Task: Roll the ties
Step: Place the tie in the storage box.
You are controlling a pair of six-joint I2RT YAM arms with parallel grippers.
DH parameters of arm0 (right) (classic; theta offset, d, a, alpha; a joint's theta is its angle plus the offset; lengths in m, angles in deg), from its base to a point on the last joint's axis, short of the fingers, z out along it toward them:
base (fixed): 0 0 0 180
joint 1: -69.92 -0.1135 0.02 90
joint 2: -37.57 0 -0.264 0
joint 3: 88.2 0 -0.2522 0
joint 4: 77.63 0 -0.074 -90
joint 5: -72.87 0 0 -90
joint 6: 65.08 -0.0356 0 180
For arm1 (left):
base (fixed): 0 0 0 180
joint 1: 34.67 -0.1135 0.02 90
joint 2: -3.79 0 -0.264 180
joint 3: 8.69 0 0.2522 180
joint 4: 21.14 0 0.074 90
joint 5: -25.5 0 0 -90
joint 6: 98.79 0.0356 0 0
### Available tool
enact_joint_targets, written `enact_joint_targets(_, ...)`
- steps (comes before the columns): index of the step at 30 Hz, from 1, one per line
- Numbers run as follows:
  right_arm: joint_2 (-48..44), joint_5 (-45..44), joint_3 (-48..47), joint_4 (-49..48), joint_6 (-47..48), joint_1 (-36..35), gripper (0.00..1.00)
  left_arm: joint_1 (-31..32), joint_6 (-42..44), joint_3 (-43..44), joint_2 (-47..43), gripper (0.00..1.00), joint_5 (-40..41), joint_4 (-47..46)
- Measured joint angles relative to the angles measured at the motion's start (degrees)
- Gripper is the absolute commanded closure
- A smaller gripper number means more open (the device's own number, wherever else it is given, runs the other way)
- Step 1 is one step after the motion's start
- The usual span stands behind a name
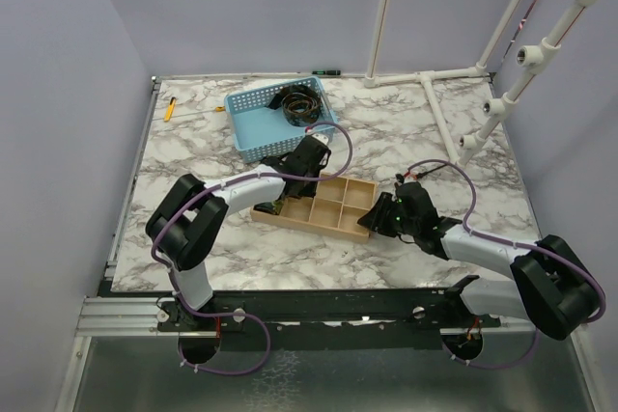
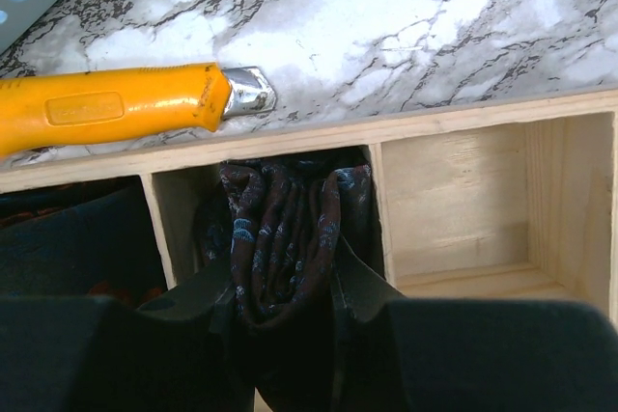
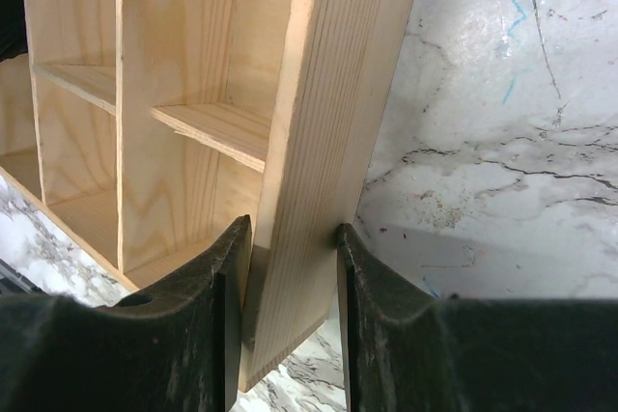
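Now bent inward, left jaws pinch a tie (image 2: pixel 285 229); right jaws clamp the box (image 3: pixel 307 142).

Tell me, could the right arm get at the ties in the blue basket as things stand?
Probably not. The right end effector is clamped on an end wall of the wooden organizer. The blue basket holding the ties sits beyond it, with the left arm across the way.

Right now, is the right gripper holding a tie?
No, the right gripper clamps the end wall of the wooden box.
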Motion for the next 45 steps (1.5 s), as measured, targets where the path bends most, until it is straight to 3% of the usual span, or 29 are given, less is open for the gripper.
enact_joint_targets(7, -0.8, -0.2, -1.2, 4.0, 2.1, -0.5, 1.00, 0.3, 2.1, 2.3, 0.5, 0.55, -0.6, 4.6)
enact_joint_targets(13, -1.5, -0.3, -3.0, 9.2, 4.5, -1.1, 0.96, 0.3, 3.9, 3.3, 0.8, 0.47, -0.9, 7.8)
enact_joint_targets(18, -1.5, -0.3, -3.8, 11.0, 5.5, -1.2, 0.84, 0.5, 4.6, 4.2, 0.8, 0.43, -1.4, 9.4)
enact_joint_targets(22, -1.6, -0.3, -4.4, 12.5, 5.8, -1.4, 0.66, 0.7, 4.8, 4.8, 0.8, 0.41, -1.7, 10.6)
enact_joint_targets(26, -2.1, -0.4, -4.4, 13.6, 6.2, -1.6, 0.55, 0.8, 4.8, 5.5, 0.8, 0.40, -2.3, 12.1)
enact_joint_targets(35, -4.0, 0.7, -5.5, 16.0, 6.9, -2.3, 0.40, 0.9, 5.0, 7.2, 0.8, 0.39, -2.5, 15.0)
enact_joint_targets(45, -4.5, 0.7, -6.4, 16.5, 7.0, -2.3, 0.36, 0.9, 4.8, 10.7, 0.8, 0.36, -2.2, 19.4)
